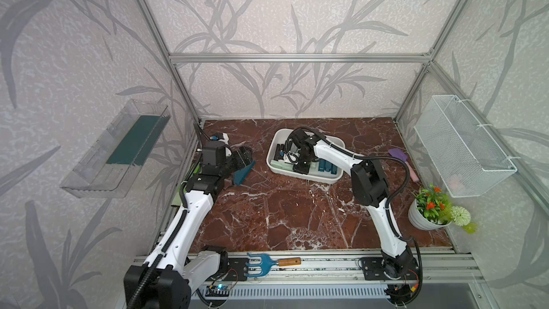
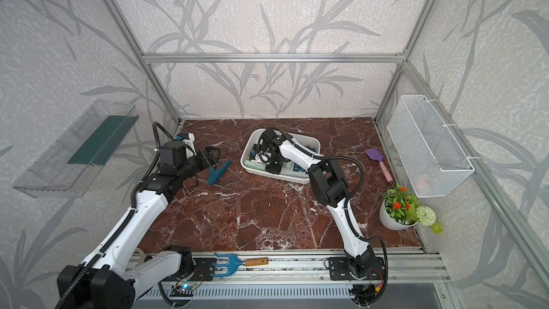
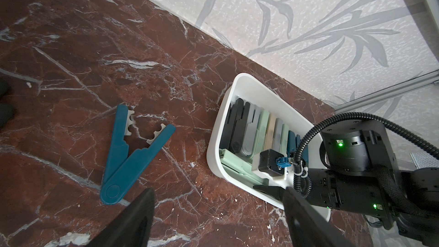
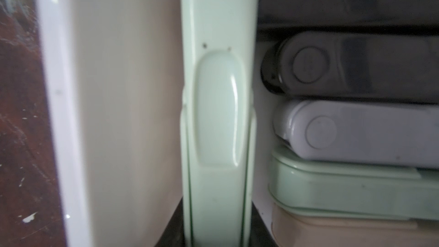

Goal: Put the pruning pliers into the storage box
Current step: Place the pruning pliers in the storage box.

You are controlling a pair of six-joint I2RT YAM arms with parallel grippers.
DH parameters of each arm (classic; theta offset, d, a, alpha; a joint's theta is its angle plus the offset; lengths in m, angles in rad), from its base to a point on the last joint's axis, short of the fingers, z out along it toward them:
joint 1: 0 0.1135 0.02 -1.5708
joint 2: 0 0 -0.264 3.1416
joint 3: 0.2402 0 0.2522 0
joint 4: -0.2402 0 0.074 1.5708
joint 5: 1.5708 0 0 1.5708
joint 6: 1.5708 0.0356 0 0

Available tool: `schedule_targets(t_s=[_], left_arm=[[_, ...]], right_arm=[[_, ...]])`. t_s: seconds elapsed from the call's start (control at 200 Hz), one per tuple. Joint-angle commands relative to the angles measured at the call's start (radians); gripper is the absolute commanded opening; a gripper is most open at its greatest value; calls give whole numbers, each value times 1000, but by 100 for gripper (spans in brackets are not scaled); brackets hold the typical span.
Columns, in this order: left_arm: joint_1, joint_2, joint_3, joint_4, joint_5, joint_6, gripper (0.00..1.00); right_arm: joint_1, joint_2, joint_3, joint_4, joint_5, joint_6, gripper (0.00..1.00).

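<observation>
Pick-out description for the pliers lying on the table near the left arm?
On the red marble table, look to the left arm's side of the white storage box. The dark teal pliers lies flat there, splayed open in a V; those in the box are folded.

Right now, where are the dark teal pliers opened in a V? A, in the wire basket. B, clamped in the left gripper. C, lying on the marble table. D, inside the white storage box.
C: the dark teal pliers lie on the marble table, apart from the storage box, and the left gripper stands wide open, not closed on them.
</observation>
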Motion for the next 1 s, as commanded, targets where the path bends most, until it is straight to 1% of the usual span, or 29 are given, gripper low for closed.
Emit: schedule_targets(t_s=[0.0, 0.275, 0.485, 0.77, 0.91, 0.995], left_arm=[[8, -12, 15, -1, -3, 6, 84], [9, -5, 13, 11, 8, 1, 84], [9, -9, 7, 16, 10, -2, 84], [8, -13, 9, 14, 11, 2, 84], [9, 0, 9, 26, 21, -5, 84], [9, 4, 9, 30, 24, -6, 84]], right_arm=[[12, 7, -24, -51, 18, 4, 9], [9, -90, -125, 5, 5, -2, 10], [-7, -117, -141, 1, 18, -23, 9], [-39, -188, -219, 3, 36, -114, 6], [-47, -196, -219, -19, 40, -148, 6], [-47, -195, -220, -25, 21, -155, 6]])
